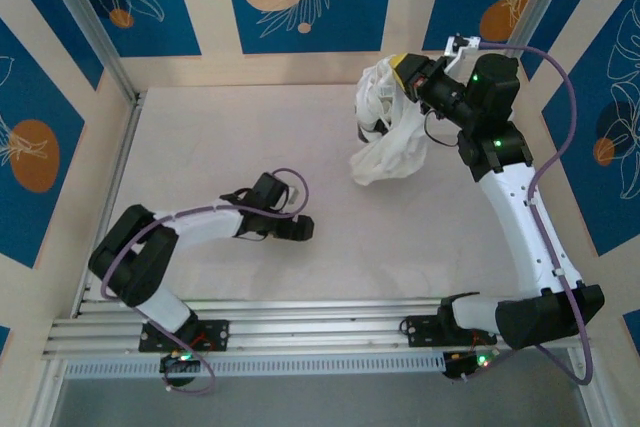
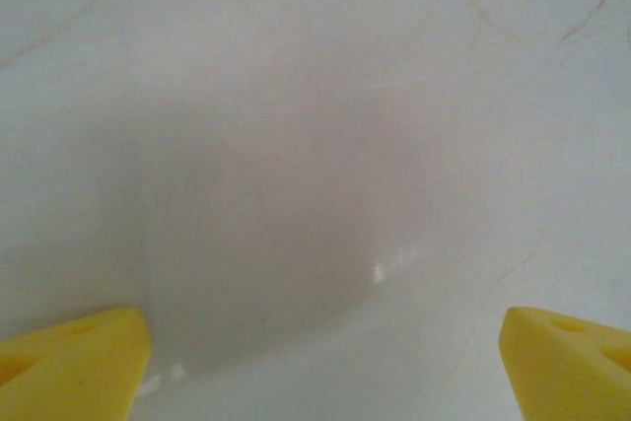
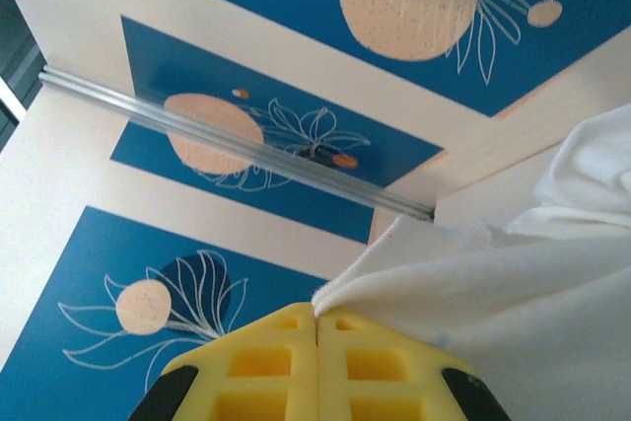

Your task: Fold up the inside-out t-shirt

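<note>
Folding not begun — t-shirt [image 1: 388, 132] hangs bunched near the table's [image 1: 200, 147] far right corner, pinched in the closed right gripper [image 3: 316, 327]. Left gripper [image 2: 320, 347] wide open, empty, low over table.

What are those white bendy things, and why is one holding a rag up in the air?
Those are two robot arms bolted to the near edge of a table. One picture looks down from above; the other two come from small cameras on each arm's wrist. The "rag" is a white t-shirt, bunched up and hanging. The right tool has its yellow fingers pressed together, pinching an edge of the cloth and lifting it, with the painted blue wall behind. The left tool sits low over the table, holding nothing; its wrist camera shows its yellow fingers spread wide apart above the pale surface. The job is to fold that shirt.
</note>
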Robot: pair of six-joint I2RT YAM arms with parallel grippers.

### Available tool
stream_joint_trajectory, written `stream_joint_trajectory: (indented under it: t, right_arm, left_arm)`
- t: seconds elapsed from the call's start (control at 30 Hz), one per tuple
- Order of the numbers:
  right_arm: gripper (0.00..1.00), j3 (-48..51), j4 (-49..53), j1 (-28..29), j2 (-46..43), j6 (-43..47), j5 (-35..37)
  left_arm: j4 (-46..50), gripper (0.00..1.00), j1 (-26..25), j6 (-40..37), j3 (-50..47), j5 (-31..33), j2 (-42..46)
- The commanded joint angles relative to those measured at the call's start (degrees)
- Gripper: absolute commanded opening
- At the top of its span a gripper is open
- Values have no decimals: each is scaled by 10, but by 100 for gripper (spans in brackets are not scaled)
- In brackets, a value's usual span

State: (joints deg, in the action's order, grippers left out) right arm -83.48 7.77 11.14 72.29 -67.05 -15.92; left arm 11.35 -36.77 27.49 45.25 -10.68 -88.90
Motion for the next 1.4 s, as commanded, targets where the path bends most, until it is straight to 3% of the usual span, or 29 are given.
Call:
stream_joint_trajectory:
  t: [0.0, 0.13, 0.3, 0.37, 0.43, 0.57, 0.63, 0.67, 0.83, 0.87, 1.0, 1.1, 1.2, 1.3, 1.37]
  right_arm:
    - [0, 15, -5, 6, -1, 8, -53]
    - [0, 46, 4, 25, 0, 42, -69]
    - [0, 79, 23, 47, -1, 64, -41]
    - [0, 90, 17, 52, 2, 61, -42]
    - [0, 96, 12, 61, 5, 61, -41]
    - [0, 92, 8, 82, 15, 67, -48]
    - [0, 90, 9, 90, 20, 68, -46]
    - [0, 90, 9, 92, 22, 68, -47]
    - [0, 105, 44, 84, 22, 68, -13]
    - [0, 118, 54, 76, 20, 67, -3]
    - [0, 195, 46, 26, 24, 80, -12]
    - [1, 212, 93, 1, 60, 151, -18]
    - [21, 209, 134, 1, 63, 191, -15]
    - [50, 262, 81, 30, -20, 199, 69]
    - [60, 292, 58, 53, -62, 214, 89]
  left_arm:
    - [-10, 95, 18, 1, 14, -31, 103]
    - [-2, 91, 17, 12, 114, -133, 152]
    - [-7, 52, 12, 169, 247, -208, 97]
    - [-33, 46, 7, 199, 268, -217, 81]
    - [-46, 49, 3, 201, 281, -206, 67]
    - [-56, 79, 1, 193, 301, -222, 25]
    - [-67, 79, 1, 192, 299, -226, 10]
    - [-66, 72, 2, 190, 300, -226, 3]
    - [-39, 4, 4, 184, 311, -205, 10]
    - [-28, 0, 5, 180, 317, -201, 19]
    - [10, 0, 12, 177, 342, -199, 54]
    - [14, 0, 16, 186, 354, -210, 73]
    - [27, 0, 17, 178, 372, -214, 73]
    - [37, 0, 18, 170, 376, -208, 64]
    - [24, 0, 18, 178, 373, -215, 59]
